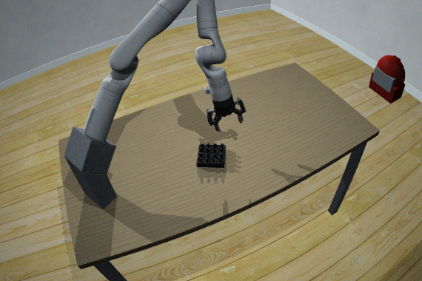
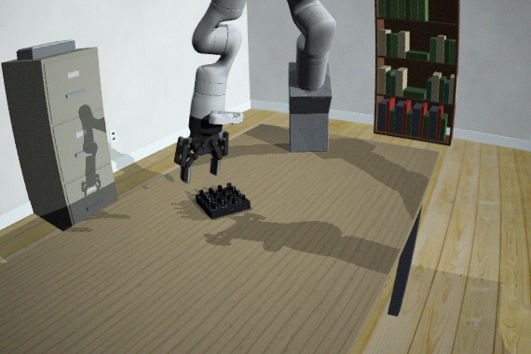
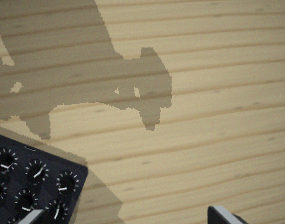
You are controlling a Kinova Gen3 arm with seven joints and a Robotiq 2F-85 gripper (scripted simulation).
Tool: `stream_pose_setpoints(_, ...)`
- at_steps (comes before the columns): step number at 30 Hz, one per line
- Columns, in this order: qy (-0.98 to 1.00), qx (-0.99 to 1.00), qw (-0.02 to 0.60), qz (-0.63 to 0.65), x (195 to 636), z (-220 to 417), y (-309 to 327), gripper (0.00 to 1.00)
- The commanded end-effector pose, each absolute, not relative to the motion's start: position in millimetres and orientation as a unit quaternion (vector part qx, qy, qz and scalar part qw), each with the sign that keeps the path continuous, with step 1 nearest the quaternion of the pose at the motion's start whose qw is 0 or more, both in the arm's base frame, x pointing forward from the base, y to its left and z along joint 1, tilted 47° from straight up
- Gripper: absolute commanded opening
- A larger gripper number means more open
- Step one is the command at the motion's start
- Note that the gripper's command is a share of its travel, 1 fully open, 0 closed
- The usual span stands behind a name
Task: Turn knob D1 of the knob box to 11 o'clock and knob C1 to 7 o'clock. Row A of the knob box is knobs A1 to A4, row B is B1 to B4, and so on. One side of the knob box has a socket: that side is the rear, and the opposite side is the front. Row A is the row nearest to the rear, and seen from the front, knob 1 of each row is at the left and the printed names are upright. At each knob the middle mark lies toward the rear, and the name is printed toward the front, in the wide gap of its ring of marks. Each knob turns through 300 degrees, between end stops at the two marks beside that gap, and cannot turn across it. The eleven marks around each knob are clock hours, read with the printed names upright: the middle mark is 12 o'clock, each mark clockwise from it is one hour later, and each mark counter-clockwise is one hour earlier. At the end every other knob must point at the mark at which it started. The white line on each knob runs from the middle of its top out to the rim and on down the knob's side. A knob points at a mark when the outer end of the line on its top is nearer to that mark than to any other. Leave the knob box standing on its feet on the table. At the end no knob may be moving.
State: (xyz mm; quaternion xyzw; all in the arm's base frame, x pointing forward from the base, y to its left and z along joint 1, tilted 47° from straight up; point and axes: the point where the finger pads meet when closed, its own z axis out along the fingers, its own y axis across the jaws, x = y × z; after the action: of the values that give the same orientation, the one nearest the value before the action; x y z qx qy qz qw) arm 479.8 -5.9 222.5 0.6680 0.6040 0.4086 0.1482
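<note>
The black knob box (image 1: 211, 165) (image 2: 238, 210) (image 3: 79, 170) stands on the table with its knobs up. In the wrist view its corner fills the lower left; several knobs with white lines show, among them a corner knob (image 3: 67, 180) and its neighbour (image 3: 37, 171). The other knobs are outside that view. Printed names are too small to read, so I cannot tell which knobs are D1 and C1. A small slot-like mark (image 3: 30, 148) lies near one edge; it may be the socket. My gripper (image 1: 229, 126) (image 2: 200, 177) (image 3: 128, 217) is open and empty, above the table and off to one side of the box.
The wooden table (image 1: 296, 112) (image 2: 186, 291) carries the box and the arm's pedestal (image 1: 90, 157) (image 2: 309, 128). Arm shadows fall on it. A filing cabinet (image 2: 28, 142), a bookshelf (image 2: 415, 62) and a red object (image 1: 392, 72) stand away from the table.
</note>
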Motion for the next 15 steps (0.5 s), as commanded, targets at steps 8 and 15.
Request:
stream_pose_setpoints(8,0.593,0.683,0.128,0.406,472.4,205.1,-10.3,1.0)
stream_pose_setpoints(15,0.593,0.683,0.128,0.406,472.4,205.1,-10.3,1.0)
